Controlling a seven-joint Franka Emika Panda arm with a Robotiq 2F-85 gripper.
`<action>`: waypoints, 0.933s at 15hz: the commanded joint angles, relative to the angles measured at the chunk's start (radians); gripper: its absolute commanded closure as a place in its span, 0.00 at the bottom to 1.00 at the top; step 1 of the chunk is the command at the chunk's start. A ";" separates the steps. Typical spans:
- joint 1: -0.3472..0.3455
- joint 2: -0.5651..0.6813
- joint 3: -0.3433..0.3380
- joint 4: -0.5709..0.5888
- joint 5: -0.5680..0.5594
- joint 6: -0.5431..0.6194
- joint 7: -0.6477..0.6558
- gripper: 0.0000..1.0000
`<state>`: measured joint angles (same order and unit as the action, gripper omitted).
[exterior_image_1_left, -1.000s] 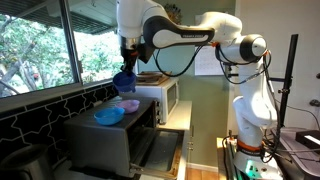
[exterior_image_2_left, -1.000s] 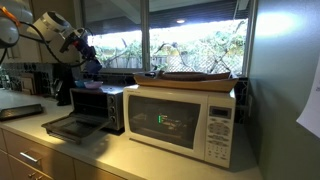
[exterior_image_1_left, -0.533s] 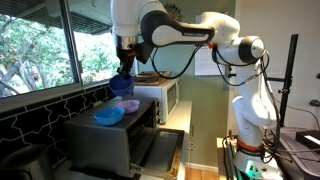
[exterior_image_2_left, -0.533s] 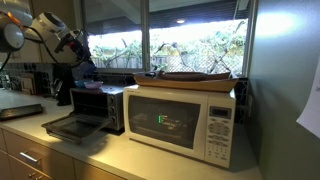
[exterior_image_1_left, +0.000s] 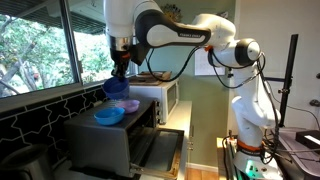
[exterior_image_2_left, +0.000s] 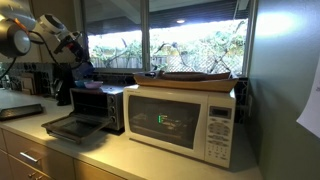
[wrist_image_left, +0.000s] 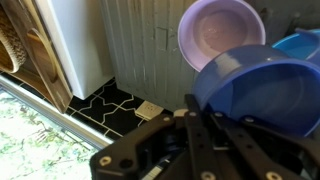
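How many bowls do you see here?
3: a dark blue plastic bowl in the gripper; a lilac bowl and a light blue bowl on the grey toaster oven. More may be hidden.

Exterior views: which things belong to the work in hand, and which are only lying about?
In hand: gripper, shut on the dark blue bowl; light blue bowl and purple bowl on the toaster oven.
Lying about: microwave; flat basket on it.

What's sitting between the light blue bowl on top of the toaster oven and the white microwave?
A purple bowl on the toaster oven; an exterior view and the wrist view show it.
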<state>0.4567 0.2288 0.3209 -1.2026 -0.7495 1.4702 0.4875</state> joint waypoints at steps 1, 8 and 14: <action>0.020 0.039 0.001 0.054 -0.023 -0.028 0.016 0.99; 0.032 0.037 0.002 0.042 -0.077 0.002 0.009 0.99; 0.045 0.031 0.003 0.028 -0.114 0.027 0.000 0.99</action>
<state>0.4915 0.2577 0.3217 -1.1766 -0.8354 1.4815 0.4892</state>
